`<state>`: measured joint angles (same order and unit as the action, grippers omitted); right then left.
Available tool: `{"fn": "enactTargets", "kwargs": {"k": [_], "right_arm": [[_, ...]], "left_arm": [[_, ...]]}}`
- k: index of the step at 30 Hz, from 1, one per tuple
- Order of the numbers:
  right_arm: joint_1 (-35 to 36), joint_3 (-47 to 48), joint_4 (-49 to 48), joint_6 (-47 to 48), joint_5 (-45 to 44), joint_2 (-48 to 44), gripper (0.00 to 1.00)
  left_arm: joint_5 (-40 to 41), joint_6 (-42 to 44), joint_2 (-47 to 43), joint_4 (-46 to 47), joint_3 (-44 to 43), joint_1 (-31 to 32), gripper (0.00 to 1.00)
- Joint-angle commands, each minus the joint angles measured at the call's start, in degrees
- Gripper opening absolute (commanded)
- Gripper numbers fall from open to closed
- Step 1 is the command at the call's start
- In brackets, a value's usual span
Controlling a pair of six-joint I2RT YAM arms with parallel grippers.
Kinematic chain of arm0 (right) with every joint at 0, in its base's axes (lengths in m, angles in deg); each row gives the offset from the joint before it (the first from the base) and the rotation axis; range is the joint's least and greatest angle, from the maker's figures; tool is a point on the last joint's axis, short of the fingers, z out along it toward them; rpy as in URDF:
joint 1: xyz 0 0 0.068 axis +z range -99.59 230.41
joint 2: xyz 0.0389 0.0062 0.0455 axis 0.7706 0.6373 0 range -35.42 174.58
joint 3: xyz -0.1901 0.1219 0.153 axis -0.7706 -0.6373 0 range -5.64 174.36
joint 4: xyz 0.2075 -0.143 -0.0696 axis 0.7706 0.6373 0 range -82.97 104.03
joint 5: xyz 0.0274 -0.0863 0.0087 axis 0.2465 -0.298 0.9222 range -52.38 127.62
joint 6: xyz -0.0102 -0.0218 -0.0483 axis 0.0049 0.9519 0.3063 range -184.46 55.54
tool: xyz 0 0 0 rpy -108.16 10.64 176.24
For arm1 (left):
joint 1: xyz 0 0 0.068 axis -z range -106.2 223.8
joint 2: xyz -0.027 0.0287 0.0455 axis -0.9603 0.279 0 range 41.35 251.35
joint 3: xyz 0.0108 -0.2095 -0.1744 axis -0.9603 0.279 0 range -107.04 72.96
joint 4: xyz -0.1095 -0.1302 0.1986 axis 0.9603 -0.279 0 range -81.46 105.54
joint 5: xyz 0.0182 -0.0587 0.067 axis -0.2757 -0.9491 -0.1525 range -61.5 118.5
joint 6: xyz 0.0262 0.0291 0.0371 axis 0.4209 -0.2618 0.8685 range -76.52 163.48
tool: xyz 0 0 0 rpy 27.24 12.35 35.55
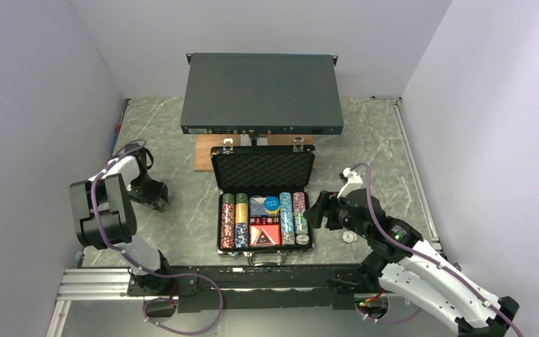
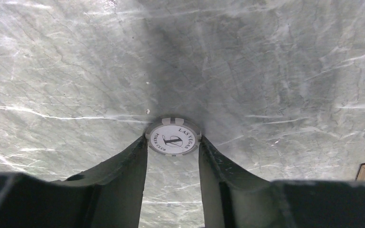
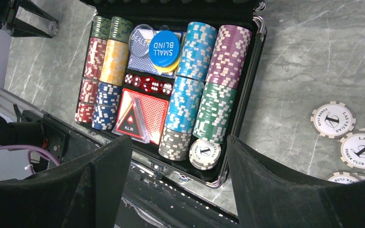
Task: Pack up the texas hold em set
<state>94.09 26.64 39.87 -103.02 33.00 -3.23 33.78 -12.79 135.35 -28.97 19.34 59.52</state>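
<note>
My left hand (image 2: 173,142) pinches a white poker chip (image 2: 173,136) lying on the bench (image 2: 76,71), and my right hand (image 3: 178,142) hangs released beside the open briefcase (image 1: 263,172).

Black-and-white arms (image 1: 421,270), purple cables (image 1: 369,184), black pincers (image 3: 178,142)

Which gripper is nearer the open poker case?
Right. The right gripper hovers just off the right side of the case; the left gripper is well away to its left, jaws flanking a white chip.
</note>
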Motion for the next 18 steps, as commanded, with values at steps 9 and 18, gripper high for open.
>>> {"fn": "enactTargets", "kwargs": {"k": [9,18], "right_arm": [[-0.1,-0.3,-4.3,0.8,1.6,2.6,0.76],[-0.1,0.3,-10.2,4.6,8.2,8.4,1.00]], "left_arm": [[0.0,1.2,-6.2,1.9,6.2,0.5,0.29],[-7.0,-0.1,-25.7,1.3,16.3,5.0,0.26]]}}
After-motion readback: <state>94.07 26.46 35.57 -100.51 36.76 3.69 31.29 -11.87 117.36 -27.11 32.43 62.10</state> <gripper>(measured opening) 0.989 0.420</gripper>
